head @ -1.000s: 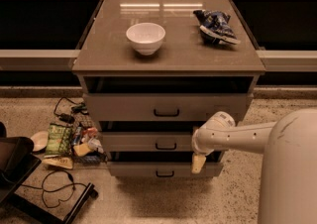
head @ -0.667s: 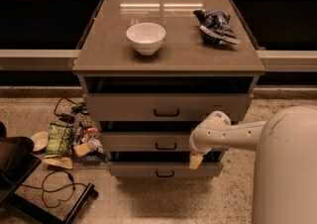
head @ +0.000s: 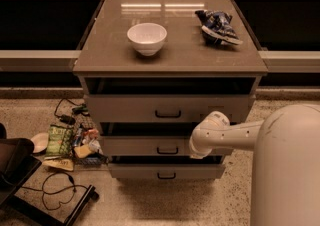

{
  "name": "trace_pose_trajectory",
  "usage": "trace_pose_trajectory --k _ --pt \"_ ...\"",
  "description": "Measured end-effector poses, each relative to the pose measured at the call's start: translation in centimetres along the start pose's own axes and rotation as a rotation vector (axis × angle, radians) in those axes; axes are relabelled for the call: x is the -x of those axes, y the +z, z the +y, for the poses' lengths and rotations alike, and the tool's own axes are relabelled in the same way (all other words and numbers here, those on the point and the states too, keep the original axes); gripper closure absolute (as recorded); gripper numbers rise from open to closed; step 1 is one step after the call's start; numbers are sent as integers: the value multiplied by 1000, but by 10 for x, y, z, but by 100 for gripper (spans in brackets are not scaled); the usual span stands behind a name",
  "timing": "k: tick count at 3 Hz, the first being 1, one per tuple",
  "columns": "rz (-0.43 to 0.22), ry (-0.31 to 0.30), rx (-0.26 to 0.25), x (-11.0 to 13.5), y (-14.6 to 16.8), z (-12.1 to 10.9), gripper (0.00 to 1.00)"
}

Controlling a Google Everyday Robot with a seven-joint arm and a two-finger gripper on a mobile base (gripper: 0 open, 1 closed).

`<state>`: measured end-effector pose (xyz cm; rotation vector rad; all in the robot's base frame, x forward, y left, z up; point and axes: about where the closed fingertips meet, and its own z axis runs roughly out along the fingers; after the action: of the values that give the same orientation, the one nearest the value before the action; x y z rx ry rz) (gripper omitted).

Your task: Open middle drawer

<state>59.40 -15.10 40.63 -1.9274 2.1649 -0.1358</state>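
Observation:
The cabinet (head: 100,65) has three grey-beige drawers. The middle drawer (head: 135,146) has a plain flat front with a small black pull handle (head: 167,150) and sticks out a little beyond the top drawer (head: 125,108). The lowest drawer (head: 135,171) is below it. My white arm (head: 225,135) reaches in from the right. My gripper (head: 196,153) is at the right part of the middle drawer's front, right of the handle. Most of the gripper is hidden behind the wrist.
A white bowl (head: 147,37) and a blue snack bag (head: 217,26) lie on the cabinet top. Snack packets and small items (head: 65,142) lie on the floor to the left, with black cables (head: 57,190) and a dark chair base (head: 15,170). My body (head: 287,170) fills the lower right.
The arm has barely moved. The gripper has come down a little at the middle drawer's front. The middle drawer has slid out a little.

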Motion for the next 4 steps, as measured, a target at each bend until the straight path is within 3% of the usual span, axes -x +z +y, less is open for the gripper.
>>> trace_pose_trajectory --k 1,2,4 --pt "0 0 0 0 -3 -1 89" --pt "0 0 0 0 -3 -1 100" --pt "5 14 -6 -3 -20 4 97"
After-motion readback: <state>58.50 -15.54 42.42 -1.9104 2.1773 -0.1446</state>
